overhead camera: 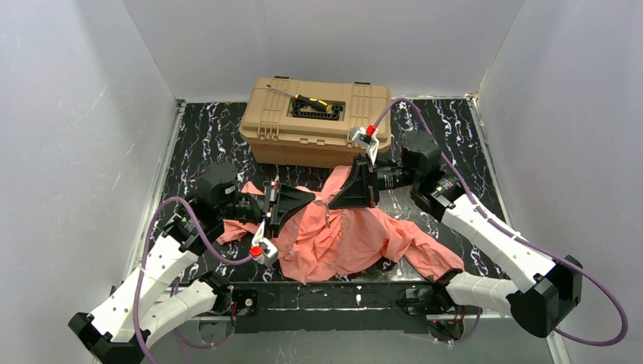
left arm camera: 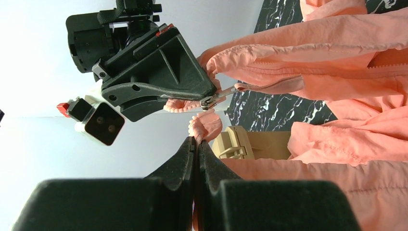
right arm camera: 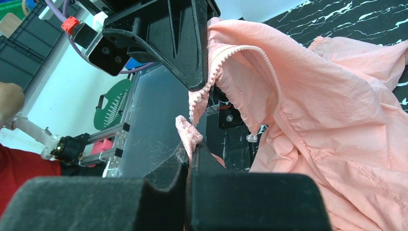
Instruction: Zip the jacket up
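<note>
**Zip not begun: both edges pinched, teeth apart**

Finds, at the bottom centre of the left wrist view, the left gripper (left arm camera: 196, 140) with jaws pressed nearly together on a small nub of pink fabric. Finds much the same at the bottom centre of the right wrist view: the right gripper (right arm camera: 190, 144) nipped narrow on a crumpled bit of the same cloth. Puts the two tips close together and facing each other at the middle of the top view.

Shows, a little farther off in the upper middle of the left wrist frame, a small metal zipper pull (left arm camera: 214, 98) right at the tip of the opposing gripper; cannot tell whether clamped or merely touching. Shows, in the upper middle of the right wrist frame, a row of zipper teeth (right arm camera: 250, 50) curling free along one front edge, with no mate meshed into it.

Places the jacket (overhead camera: 341, 235) crumpled across the centre of the top view on the black marbled table (overhead camera: 205, 144), sleeves trailing toward lower left and lower right, one end of the front opening lifted between the grippers. Sets the tan toolbox (overhead camera: 303, 121) behind it at upper centre, very near the far fabric; cannot tell if touching.

Judges progress as early: fabric gripped on both sides, nothing closed yet. Leaves the seating of one edge into the slider, then the whole run of the pull.
</note>
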Controlling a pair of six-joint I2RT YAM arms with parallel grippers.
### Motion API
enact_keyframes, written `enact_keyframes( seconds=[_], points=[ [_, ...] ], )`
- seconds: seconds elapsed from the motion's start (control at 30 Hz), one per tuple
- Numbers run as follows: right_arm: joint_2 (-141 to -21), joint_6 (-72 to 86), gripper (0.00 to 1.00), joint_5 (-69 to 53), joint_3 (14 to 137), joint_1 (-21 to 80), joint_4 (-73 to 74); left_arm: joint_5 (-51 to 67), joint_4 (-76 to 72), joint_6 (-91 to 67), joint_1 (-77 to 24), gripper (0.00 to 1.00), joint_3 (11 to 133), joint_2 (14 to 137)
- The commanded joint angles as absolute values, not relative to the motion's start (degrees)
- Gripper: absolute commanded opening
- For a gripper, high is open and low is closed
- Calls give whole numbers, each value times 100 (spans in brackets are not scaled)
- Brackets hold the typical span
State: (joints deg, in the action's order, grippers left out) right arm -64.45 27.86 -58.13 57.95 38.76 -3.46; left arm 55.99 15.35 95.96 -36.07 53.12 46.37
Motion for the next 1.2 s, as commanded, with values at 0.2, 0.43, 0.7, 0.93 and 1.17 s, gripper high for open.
enact_keyframes(
  seconds=[0.2, 0.43, 0.7, 0.93, 1.17],
  points=[
    [-6441, 2735, 1, -5802, 5746, 3907, -481, 5652, 1379, 9555, -3595, 0, 5476, 4599],
    [-6512, 2733, 1, -5792, 5804, 3934, -483, 5678, 1394, 9549, -3595, 0, 5473, 4587],
    [-6507, 2700, 1, -5746, 5924, 3964, -501, 5739, 1595, 9697, -3590, 0, 5523, 4617],
    [-6486, 2700, 1, -5711, 5934, 3962, -518, 5758, 1632, 9741, -3595, 0, 5558, 4647],
    [-6472, 2708, 1, -5690, 5935, 3964, -571, 5784, 1635, 9746, -3595, 0, 5570, 4649]
  ],
)
